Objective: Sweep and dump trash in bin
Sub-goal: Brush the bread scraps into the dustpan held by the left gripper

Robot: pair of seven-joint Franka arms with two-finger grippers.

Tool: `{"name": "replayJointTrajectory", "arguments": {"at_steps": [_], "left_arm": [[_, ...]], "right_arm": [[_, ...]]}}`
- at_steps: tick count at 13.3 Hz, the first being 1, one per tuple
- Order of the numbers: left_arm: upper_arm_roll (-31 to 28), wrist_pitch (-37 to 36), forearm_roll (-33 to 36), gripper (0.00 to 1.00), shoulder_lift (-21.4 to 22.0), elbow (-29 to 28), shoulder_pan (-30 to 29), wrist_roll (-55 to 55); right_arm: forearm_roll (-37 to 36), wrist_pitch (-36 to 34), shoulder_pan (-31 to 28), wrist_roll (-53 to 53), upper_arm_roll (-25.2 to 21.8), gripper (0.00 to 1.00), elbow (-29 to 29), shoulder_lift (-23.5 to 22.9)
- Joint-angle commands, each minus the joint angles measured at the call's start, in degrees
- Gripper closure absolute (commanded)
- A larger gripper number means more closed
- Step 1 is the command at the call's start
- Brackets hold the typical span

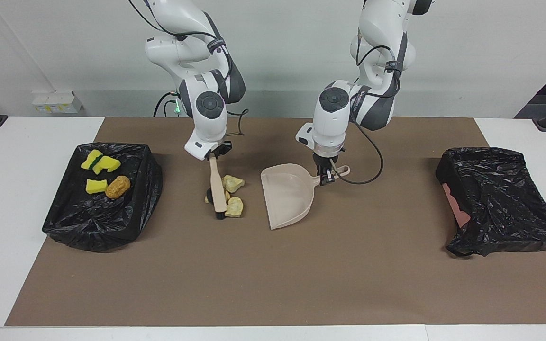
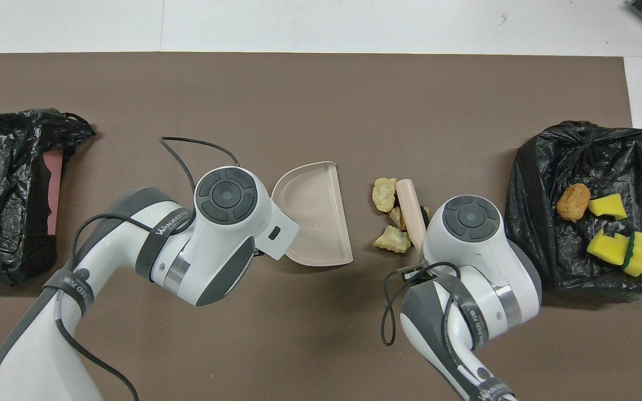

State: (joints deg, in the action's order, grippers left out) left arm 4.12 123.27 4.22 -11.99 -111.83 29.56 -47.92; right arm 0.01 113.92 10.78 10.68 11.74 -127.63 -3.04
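Four scraps (image 1: 104,175) already lie in the bin (image 1: 145,180) at frame left, while the right gripper (image 1: 217,155) clamps the brush (image 1: 218,187) against three bread pieces (image 1: 233,194) beside the dustpan (image 1: 288,194) clamped by the left gripper (image 1: 326,179).

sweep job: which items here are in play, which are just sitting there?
In play:
- brush, held by the right gripper
- dustpan, held by the left gripper
- pale bread pieces on the mat beside the brush

Idle:
- sponge chunks and brown roll on the black-bagged bin
- second black-bagged bin
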Motion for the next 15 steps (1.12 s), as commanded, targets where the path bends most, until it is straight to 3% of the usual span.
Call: {"name": "replayJointTrajectory", "arguments": {"at_steps": [1,4,8,10,13,15], "left_arm": [[-0.6,4.0,-0.3,1.00,2.1,-4.5,2.2,0.5],[-0.5,5.7,-0.3,1.00,1.7,-5.2,2.8,0.5],[-0.5,8.7,-0.4,1.00,1.6,-5.9,2.7,0.2],[-0.5,8.9,-0.4,1.00,1.7,-6.4,2.3,-0.6],[-0.6,8.5,-0.4,1.00,1.5,-5.7,1.1,-1.8],[-0.6,6.7,-0.5,1.00,1.9,-5.0,0.1,-3.7]], "right_arm": [[9.1,2.9,1.5,-3.6,0.5,1.00,1.3,-2.2],[20.6,4.8,4.2,-5.5,0.7,1.00,5.4,-4.2],[26.0,1.0,5.4,-3.3,0.8,1.00,14.1,-6.9],[24.8,-5.9,3.9,-2.2,0.0,1.00,16.7,-5.3],[16.0,-13.5,1.1,0.8,-0.1,1.00,16.8,-1.5],[8.1,-15.0,1.3,6.4,0.4,1.00,11.7,2.0]]}}
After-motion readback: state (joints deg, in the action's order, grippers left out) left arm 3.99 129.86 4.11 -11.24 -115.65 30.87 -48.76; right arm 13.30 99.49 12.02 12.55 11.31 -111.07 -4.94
